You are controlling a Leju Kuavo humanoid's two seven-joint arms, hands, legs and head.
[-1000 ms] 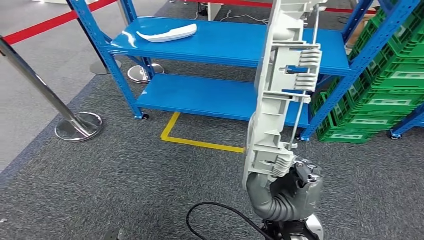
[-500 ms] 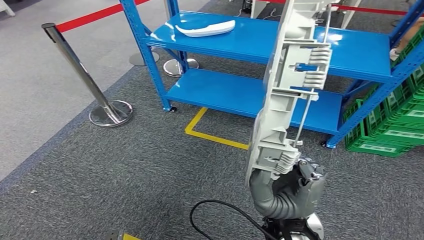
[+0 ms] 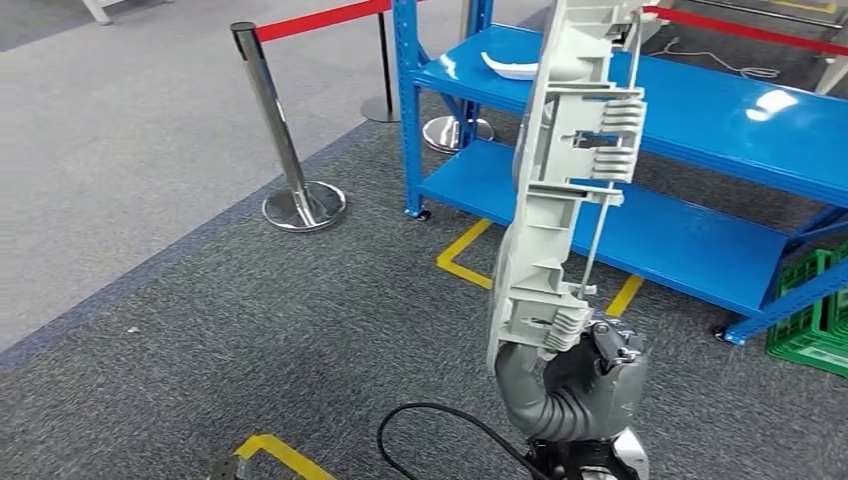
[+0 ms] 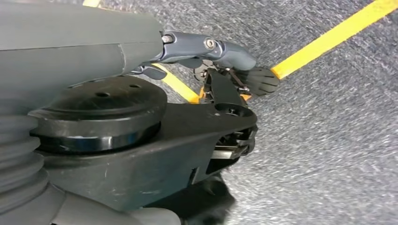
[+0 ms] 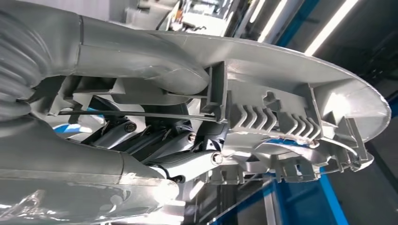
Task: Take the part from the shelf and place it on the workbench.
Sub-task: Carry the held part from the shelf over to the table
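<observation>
A long grey ribbed plastic part (image 3: 570, 180) stands upright in front of me, and my right hand (image 3: 580, 385) grips its lower end. In the right wrist view the same part (image 5: 291, 93) runs across the picture, with dark fingers (image 5: 178, 145) wrapped against its ribbed inner side. My left hand (image 4: 225, 61) hangs over grey carpet, fingers loosely apart and holding nothing. Behind the part stands the blue shelf (image 3: 720, 110), with a second white curved part (image 3: 510, 68) lying on its upper level.
A chrome stanchion (image 3: 275, 130) with a red belt (image 3: 315, 18) stands left of the shelf. Yellow floor tape (image 3: 465, 255) marks the carpet at the shelf's foot. A green crate (image 3: 815, 330) sits at the right edge. A black cable (image 3: 440, 420) loops near my right arm.
The whole view has swung left: shelf, stanchion and crates have slid to the right in the picture, so the camera moved. The part stays upright in my right hand.
</observation>
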